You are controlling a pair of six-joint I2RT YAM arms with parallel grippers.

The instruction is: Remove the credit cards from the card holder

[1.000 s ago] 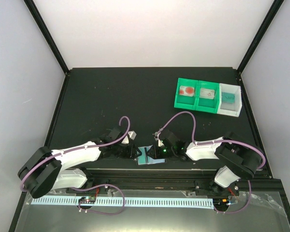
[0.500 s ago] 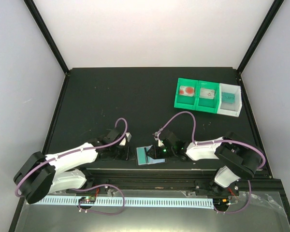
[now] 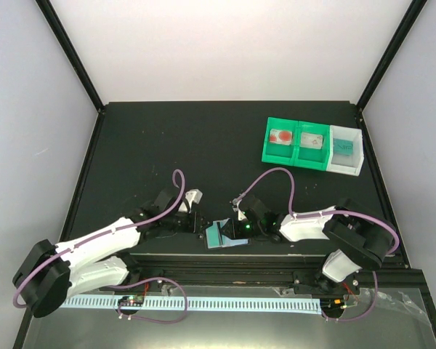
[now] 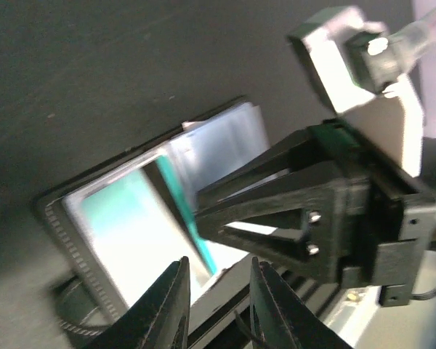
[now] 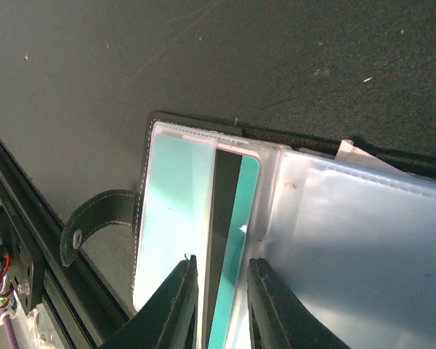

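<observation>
— What is shown at the near edge?
— The card holder (image 3: 232,243) is seen lying open on the black table (image 3: 167,145), with a teal credit card (image 3: 214,235) exposed. The right gripper (image 3: 231,230) is set over it and the left gripper (image 3: 200,225) just beside it.
— And farther back?
— A green-and-white tray (image 3: 294,161) is seen at the far right, well apart.

A black table (image 3: 203,145) is filling the booth floor, its mat showing dust specks. A white back wall (image 3: 225,43) is glaring under strong light, and pale side walls (image 3: 29,131) are closing in. Black frame posts (image 3: 69,51) are slanting up from the far corners. A green-and-white tray (image 3: 291,158) is sitting far right.
</observation>
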